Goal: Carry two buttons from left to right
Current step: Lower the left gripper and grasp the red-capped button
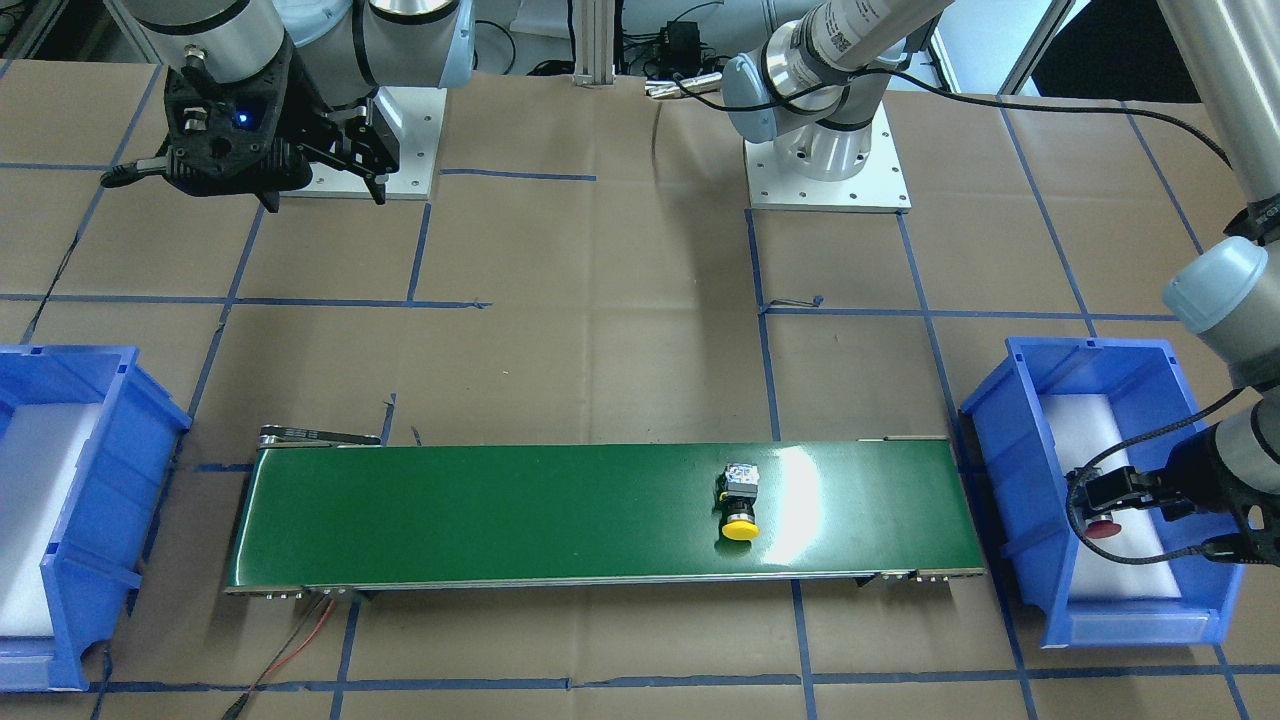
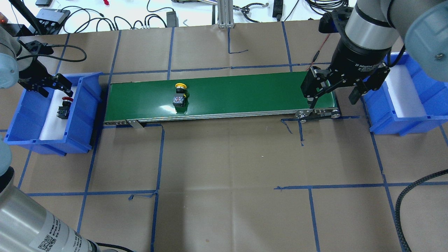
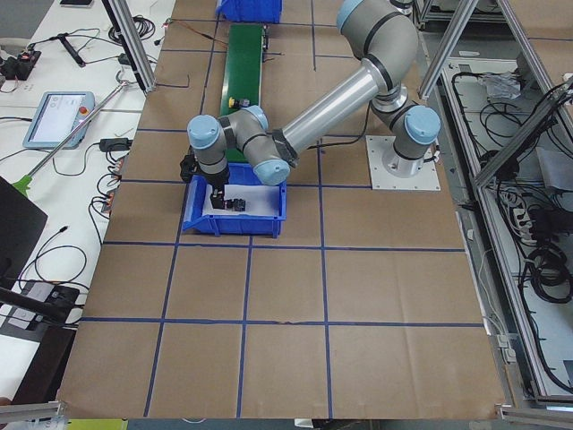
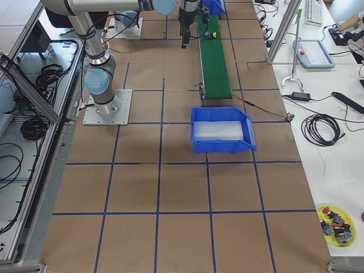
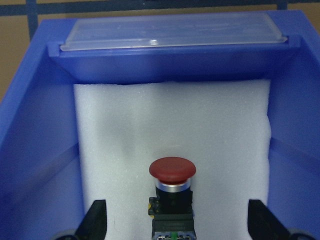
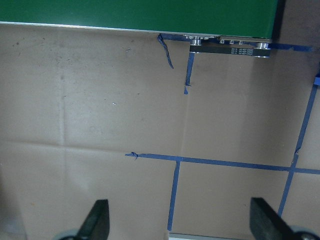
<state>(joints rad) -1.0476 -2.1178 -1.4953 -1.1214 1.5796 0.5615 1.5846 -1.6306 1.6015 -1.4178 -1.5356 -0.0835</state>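
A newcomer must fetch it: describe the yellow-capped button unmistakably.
Find the green conveyor belt mid-table. The yellow button lies alone on it, nearer the robot's left end. Its cap is yellow, unlike the red button in the left blue bin.

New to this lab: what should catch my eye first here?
The green conveyor belt across the table, a yellow button lying on it toward the robot's left. Next, the red button on white foam in the left blue bin, below the open left claw; the open right claw hangs at the belt's other end.
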